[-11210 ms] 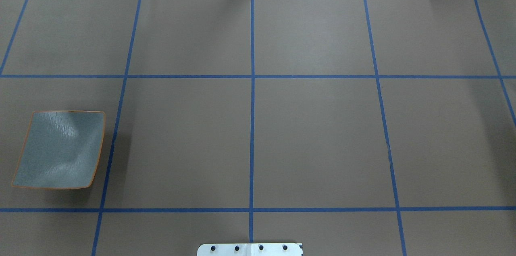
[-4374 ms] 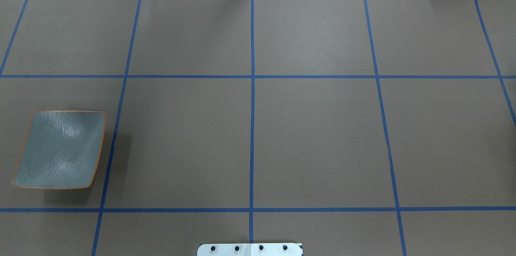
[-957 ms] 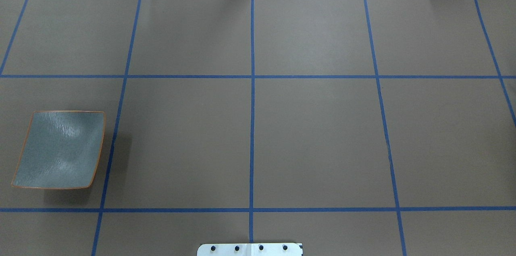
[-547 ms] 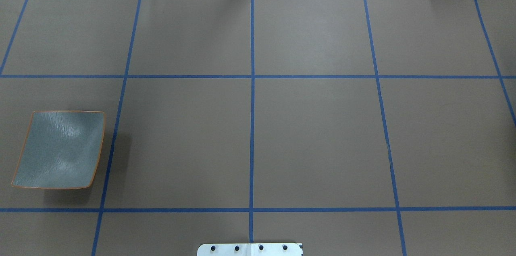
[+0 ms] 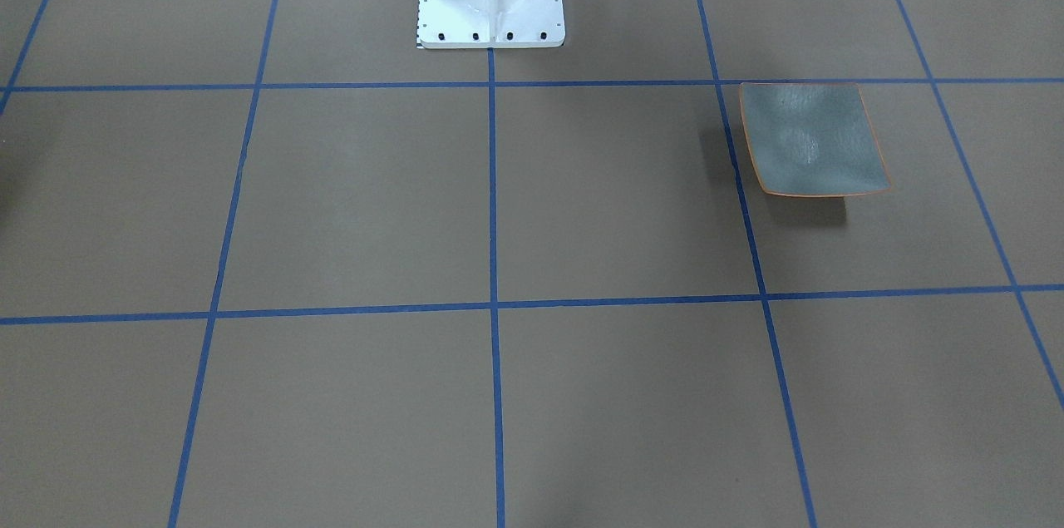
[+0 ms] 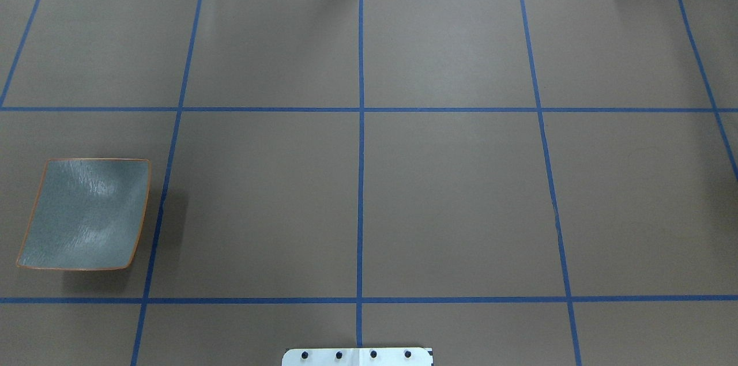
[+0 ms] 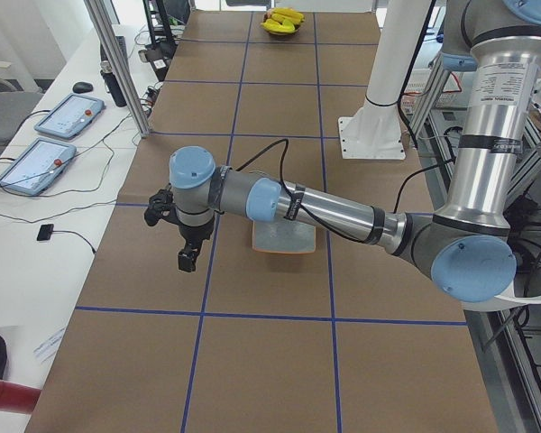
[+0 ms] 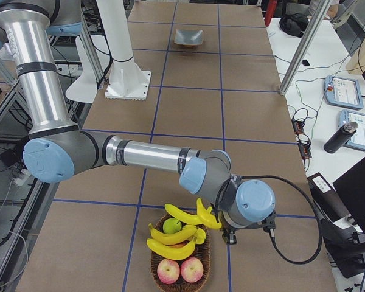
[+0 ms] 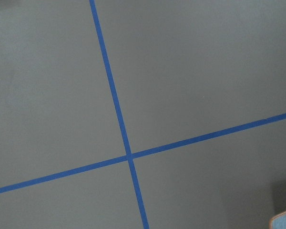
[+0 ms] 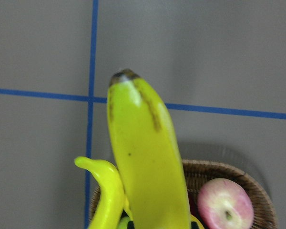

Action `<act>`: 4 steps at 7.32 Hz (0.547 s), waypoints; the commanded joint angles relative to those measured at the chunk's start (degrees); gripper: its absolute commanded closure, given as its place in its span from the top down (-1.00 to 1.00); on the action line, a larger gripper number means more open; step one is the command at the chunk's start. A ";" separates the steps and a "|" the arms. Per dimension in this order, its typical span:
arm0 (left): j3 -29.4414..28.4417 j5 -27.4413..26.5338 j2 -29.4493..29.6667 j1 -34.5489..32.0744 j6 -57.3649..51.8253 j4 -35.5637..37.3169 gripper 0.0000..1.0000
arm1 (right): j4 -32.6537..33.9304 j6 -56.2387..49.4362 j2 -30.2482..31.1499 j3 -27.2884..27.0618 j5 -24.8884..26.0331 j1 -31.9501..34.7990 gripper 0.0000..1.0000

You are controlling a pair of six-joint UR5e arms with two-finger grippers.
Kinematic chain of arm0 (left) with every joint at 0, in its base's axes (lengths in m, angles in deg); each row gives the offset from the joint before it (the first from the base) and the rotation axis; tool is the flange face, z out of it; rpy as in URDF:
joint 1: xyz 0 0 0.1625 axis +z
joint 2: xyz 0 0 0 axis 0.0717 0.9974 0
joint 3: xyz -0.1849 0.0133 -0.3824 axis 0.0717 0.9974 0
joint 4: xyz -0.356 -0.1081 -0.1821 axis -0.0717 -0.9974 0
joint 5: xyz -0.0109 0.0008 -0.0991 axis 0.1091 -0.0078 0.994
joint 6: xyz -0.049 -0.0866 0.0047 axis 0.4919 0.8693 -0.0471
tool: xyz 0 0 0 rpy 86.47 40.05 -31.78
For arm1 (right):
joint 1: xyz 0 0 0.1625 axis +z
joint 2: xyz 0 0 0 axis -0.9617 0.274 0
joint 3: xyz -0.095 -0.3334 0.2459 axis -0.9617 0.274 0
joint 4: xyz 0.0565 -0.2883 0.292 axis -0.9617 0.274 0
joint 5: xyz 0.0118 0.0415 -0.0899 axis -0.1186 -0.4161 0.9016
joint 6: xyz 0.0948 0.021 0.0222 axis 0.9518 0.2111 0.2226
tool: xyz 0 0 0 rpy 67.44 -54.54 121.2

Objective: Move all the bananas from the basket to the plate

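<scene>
One brown tabletop [image 6: 450, 193], gridded in blue tape [image 6: 361, 181], spans every view. Two arms work above it. My left arm [image 7: 325, 209] reaches out across the plate, and my right arm [image 8: 146, 155] bends down to the basket [image 8: 205, 258] at the opposite end.

The plate [image 6: 86, 213] lies bare on the robot's left. In the overhead view nothing on it has changed over the last seconds, so I count no banana delivered yet.

Four bananas [image 8: 170, 248] are at the basket with two apples [image 8: 169, 271]. One banana [image 10: 148, 162] stands steeply, close under the right wrist camera, which I read as the first pick under way.

The right end effector [image 8: 229, 234] holds that banana, and the left end effector [image 7: 187, 254] hangs over bare tabletop. The right one is closed on the banana; whether the left one is open or closed, I cannot tell.
</scene>
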 commanded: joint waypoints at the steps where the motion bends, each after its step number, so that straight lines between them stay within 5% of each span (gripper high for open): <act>1: -0.60 2.83 3.96 3.79 10.57 -3.82 1.00 | -5.54 17.78 -1.26 -4.80 -9.40 -8.60 -1.00; 4: -1.05 7.33 12.47 13.98 30.07 -8.60 1.00 | -18.45 50.63 -2.06 -16.11 -13.48 -22.22 -1.00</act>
